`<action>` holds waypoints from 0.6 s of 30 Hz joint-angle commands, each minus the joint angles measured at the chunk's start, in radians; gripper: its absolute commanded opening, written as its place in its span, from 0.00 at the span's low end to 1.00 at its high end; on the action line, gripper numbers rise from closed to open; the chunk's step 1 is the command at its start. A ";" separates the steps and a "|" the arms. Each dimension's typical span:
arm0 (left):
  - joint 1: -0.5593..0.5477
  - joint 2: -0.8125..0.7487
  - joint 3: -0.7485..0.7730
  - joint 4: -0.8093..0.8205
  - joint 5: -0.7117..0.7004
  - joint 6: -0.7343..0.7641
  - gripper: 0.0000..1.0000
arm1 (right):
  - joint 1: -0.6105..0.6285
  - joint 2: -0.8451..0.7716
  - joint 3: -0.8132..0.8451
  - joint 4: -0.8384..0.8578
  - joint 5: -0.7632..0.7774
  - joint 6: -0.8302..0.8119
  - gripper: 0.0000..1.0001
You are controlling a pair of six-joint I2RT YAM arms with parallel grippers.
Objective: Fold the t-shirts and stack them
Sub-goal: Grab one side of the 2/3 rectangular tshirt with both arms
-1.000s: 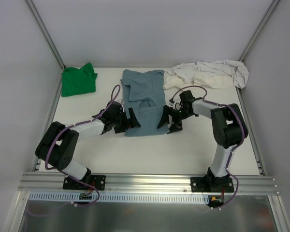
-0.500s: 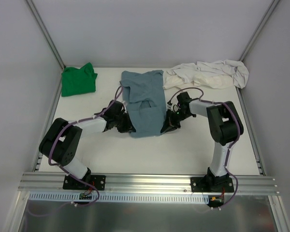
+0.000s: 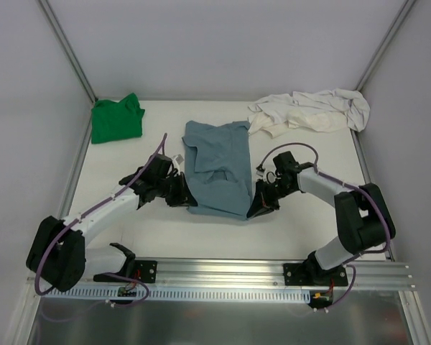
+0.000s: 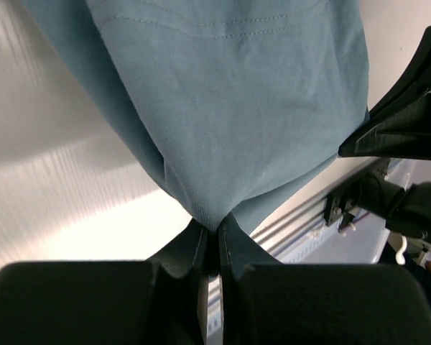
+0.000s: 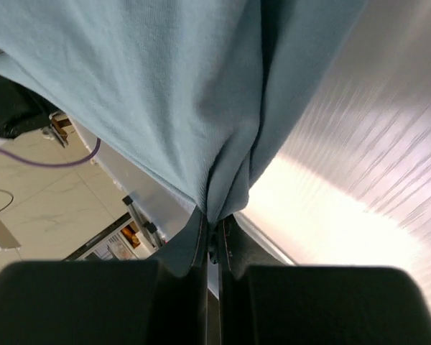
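Task status: early. The slate-blue t-shirt (image 3: 217, 167) lies at the centre of the bench (image 3: 294, 230), partly spread, with creases across its middle. Its sides are already folded in.

The left gripper (image 3: 184, 195) is pressed together on the shirt's near corner at 7 o'clock. The left wrist view shows the fabric bunched between its fingers (image 4: 194, 248). The right gripper (image 3: 258, 207) pinches the opposite near corner at 5 o'clock in the same manner.

The green t-shirt (image 3: 116, 119) sits at 10 o'clock as a compact bundle, apparently roughly folded. The cream t-shirt (image 3: 309, 111) lies crumpled at 1 o'clock, with neither arm touching it.

Remaining work, as judged: finish folding the blue shirt, fold the cream shirt, and stack all three — no stack exists yet.

No container is in view; all three shirts rest directly on the bench.
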 commanded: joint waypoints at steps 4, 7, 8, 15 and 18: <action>0.003 -0.154 -0.043 -0.215 0.008 -0.047 0.00 | -0.001 -0.166 -0.055 -0.189 -0.010 -0.014 0.00; 0.003 -0.180 -0.026 -0.241 0.000 -0.047 0.00 | -0.001 -0.194 -0.011 -0.241 -0.010 -0.015 0.00; 0.003 -0.166 -0.017 -0.243 0.002 -0.045 0.00 | 0.000 -0.191 0.011 -0.261 -0.016 -0.014 0.00; 0.003 -0.025 0.102 -0.231 0.048 -0.028 0.00 | 0.000 -0.067 0.184 -0.299 -0.055 -0.021 0.00; 0.003 0.026 0.176 -0.243 0.045 -0.015 0.00 | -0.001 -0.033 0.233 -0.307 -0.058 -0.023 0.00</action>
